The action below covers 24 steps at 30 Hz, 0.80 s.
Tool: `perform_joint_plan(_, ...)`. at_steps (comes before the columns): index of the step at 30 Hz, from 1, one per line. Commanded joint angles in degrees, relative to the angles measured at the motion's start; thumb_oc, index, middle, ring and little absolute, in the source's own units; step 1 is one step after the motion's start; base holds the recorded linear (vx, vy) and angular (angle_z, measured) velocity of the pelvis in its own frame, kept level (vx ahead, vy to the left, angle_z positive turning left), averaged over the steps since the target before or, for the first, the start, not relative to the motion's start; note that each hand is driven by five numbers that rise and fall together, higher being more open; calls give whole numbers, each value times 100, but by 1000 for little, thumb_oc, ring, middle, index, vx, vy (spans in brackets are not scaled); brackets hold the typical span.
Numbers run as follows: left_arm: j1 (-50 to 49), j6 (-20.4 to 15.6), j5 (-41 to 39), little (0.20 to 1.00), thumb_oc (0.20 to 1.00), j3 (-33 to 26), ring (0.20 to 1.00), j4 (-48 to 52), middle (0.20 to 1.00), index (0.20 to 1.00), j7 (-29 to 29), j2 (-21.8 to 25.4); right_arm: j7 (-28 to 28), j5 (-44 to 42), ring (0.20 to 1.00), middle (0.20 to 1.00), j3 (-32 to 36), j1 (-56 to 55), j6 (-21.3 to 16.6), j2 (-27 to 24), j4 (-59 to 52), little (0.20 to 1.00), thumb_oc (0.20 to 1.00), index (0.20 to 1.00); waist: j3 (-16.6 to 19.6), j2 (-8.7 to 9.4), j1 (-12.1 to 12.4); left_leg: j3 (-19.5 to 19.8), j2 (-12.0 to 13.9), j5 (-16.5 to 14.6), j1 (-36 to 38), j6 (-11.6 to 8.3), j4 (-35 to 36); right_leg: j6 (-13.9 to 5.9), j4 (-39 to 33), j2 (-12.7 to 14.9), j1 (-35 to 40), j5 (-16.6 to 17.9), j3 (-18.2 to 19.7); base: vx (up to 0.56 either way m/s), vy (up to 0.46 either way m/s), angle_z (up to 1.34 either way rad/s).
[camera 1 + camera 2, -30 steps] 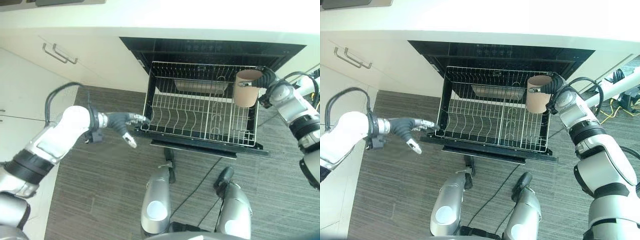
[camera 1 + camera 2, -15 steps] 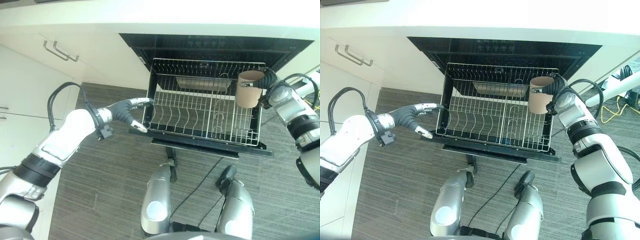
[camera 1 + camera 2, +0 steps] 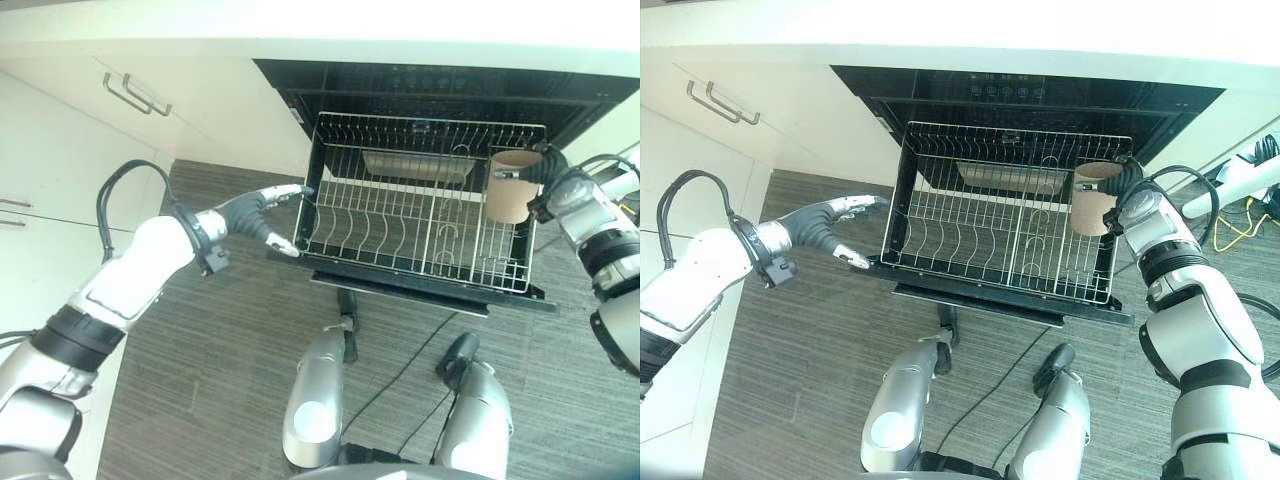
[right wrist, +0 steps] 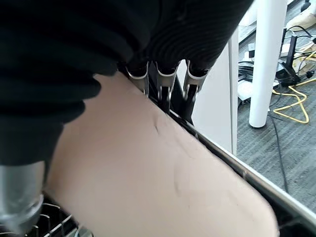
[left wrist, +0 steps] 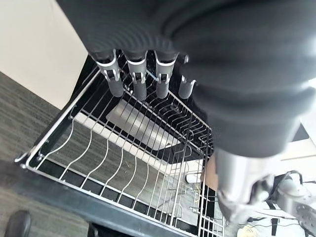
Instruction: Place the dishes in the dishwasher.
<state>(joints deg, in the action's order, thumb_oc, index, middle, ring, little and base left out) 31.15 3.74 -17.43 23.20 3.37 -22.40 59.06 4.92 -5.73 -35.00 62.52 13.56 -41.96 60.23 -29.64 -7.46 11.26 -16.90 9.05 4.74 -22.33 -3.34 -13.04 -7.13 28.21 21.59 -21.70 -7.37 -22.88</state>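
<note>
A dishwasher [image 3: 430,85] is seen from above, its wire rack [image 3: 420,215] pulled out over a grey wood-grain floor [image 3: 200,400]. A tan cup [image 3: 510,185] rests upright in the rack's right rear corner, being let go by the right hand [image 3: 550,172], whose fingers are curled round the cup's side. The left hand [image 3: 262,205] is stretched toward the rack's left edge, its fingers straight and close together, the thumb set apart below them; whether the rack is touched cannot be told. A flat metal tray [image 3: 415,165] lies at the back beneath the wires. If the cup is released too near the side rail, it could be tipped over the edge or left leaning against the tines. If the rack is nudged by the left hand, the cup could be shifted.
</note>
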Motion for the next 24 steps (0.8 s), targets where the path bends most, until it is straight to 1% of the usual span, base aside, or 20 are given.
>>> perform_joint_plan(1, 212, -190, -274, 1000, 1000, -40, 1000, 169, 1000, 1000, 174, -185, 219, -61, 1000, 1000, -42, 394, 51, -12, 81, 1000, 1000, 1000, 66, -50, 88, 476, 52, -677, -98, -280, -351, -313, -245, -26, -334, 151, 117, 0, 0, 0)
perform_joint_plan(5, 172, -163, -260, 1000, 1000, -101, 1000, 237, 1000, 1000, 149, -107, 165, -149, 1000, 1000, 0, 406, 93, -104, -63, 1000, 1000, 1000, 87, -34, 79, 468, 68, -651, -74, -275, -289, -321, -263, -31, -353, 197, 125, -2, 4, 1)
perform_joint_plan(8, 115, -190, -253, 1000, 1000, -152, 1000, 260, 1000, 1000, 169, -68, 124, -209, 1000, 1000, -26, 413, 149, -214, -269, 1000, 1000, 1000, 82, -21, 61, 467, 78, -643, -51, -277, -264, -327, -250, -30, -363, 205, 130, 0, 0, 0)
perform_joint_plan(12, 28, -134, -214, 1000, 1000, -242, 1000, 335, 1000, 1000, 181, -41, 75, -259, 1000, 1000, -12, 378, 220, -373, -633, 1000, 1000, 1000, 80, 2, 26, 461, 85, -642, 2, -273, -226, -335, -251, -36, -350, 213, 137, 0, 0, 0)
perform_joint_plan(14, -15, -141, -213, 1000, 1000, -296, 1000, 391, 1000, 1000, 207, 29, 107, -367, 1000, 1000, -32, 386, 115, -501, -1010, 1000, 1000, 1000, 62, 19, -4, 466, 89, -666, 5, -276, -249, -347, -203, -22, -371, 191, 161, 0, 0, 0)
perform_joint_plan(17, -113, -143, -264, 1000, 1000, -415, 1000, 476, 1000, 1000, 226, 113, 175, -305, 1000, 1000, 68, 317, 58, -725, -1624, 1000, 1000, 1000, 73, 38, -49, 452, 110, -637, 2, -273, -221, -350, -233, -38, -391, 232, 168, 0, 0, 0)
perform_joint_plan(18, -154, -143, -278, 1000, 1000, -455, 1000, 513, 1000, 1000, 237, 134, 222, -287, 1000, 1000, 129, 275, 73, -779, -1811, 1000, 1000, 1000, 50, 47, -71, 450, 108, -668, 20, -274, -247, -363, -190, -23, -385, 197, 181, 0, 0, 0)
perform_joint_plan(20, -275, -131, -293, 1000, 1000, -594, 1000, 604, 1000, 1000, 255, 186, 322, -171, 1000, 1000, 383, 142, 12, -903, -2334, 1000, 1000, 1000, 70, 66, -111, 438, 126, -640, 19, -261, -221, -366, -219, -49, -402, 234, 204, 0, 0, 0)
perform_joint_plan(21, -518, -115, -236, 1000, 1000, -859, 1000, 737, 1000, 1000, 309, 193, 406, 49, 1000, 1000, 853, -114, 21, -1069, -3205, 1000, 1000, 1000, 74, 100, -185, 418, 138, -652, 62, -251, -201, -397, -228, -68, -399, 237, 250, 0, 0, 0)
perform_joint_plan(22, -559, -105, -224, 1000, 1000, -896, 1000, 761, 1000, 1000, 315, 189, 406, 76, 1000, 1000, 919, -160, 51, -1091, -3344, 1000, 1000, 1000, 74, 108, -197, 414, 141, -653, 67, -249, -202, -400, -229, -71, -399, 238, 258, 15, 31, -1)
perform_joint_plan(23, -712, -75, -196, 1000, 1000, -1050, 1000, 843, 1000, 1000, 328, 169, 426, 125, 1000, 1000, 1183, -343, 132, -1183, -3873, 1000, 1000, 1000, 76, 133, -243, 397, 153, -662, 85, -239, -206, -409, -227, -84, -398, 234, 287, 0, 0, 0)
perform_joint_plan(24, -819, -53, -179, 1000, 1000, -1158, 1000, 913, 1000, 1000, 338, 159, 436, 119, 1000, 1000, 1372, -497, 153, -1221, -4168, 1000, 1000, 1000, 77, 145, -271, 387, 163, -669, 94, -234, -209, -415, -212, -92, -403, 225, 304, 13, 35, -2)
